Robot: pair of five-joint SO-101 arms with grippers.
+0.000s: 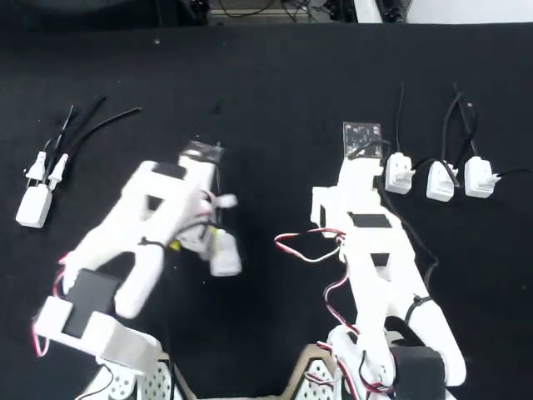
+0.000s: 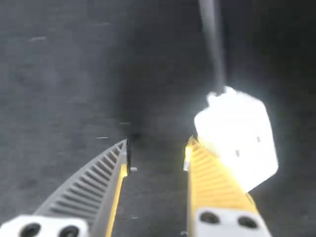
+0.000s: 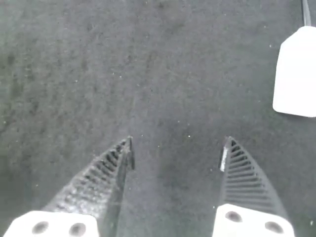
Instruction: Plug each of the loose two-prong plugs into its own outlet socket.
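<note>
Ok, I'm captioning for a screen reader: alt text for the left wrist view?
The left gripper hangs open over black cloth, nothing in its grip. A white outlet socket with its cord sits just outside the yellow finger.

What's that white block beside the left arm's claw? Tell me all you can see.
The white block is a boxy plastic outlet socket with two small slots on one face and a cord leaving its far end. It sits tilted on the black table, outside the open left gripper, close against its yellow finger.
</note>
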